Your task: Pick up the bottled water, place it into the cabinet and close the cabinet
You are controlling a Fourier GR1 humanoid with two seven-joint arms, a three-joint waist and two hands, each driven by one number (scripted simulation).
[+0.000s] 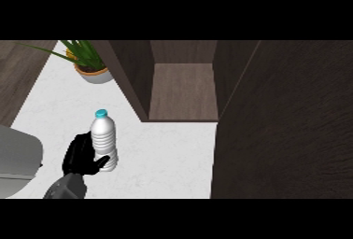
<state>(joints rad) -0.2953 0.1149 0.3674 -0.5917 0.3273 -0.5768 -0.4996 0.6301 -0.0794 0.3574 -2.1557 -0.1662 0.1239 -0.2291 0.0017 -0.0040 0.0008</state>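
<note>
The left hand (81,158) is coming in from the near-left corner of the surface (169,161), with its fingers and thumb curling round the lower part of the bottled water (105,136). The bottle is standing upright, its blue cap (101,113) pointing towards the far edge. Whether its base is touching the surface or hanging just above it cannot be told.

A wide bare stretch of white surface is lying between the bottle and the cabinet (183,88), whose opening is facing the near edge. Its wooden floor is showing bare, and its dark side walls are framing the opening to the left and right. The cabinet door (283,130) is standing open, filling the right side of the view as a tall dark panel and closing off the room on that side.

A potted plant (93,72) is sitting near the far-left corner, just beside the cabinet's left wall and well apart from the bottle. A grey rounded shape (17,156) is overlapping the left edge, just beside the forearm.
</note>
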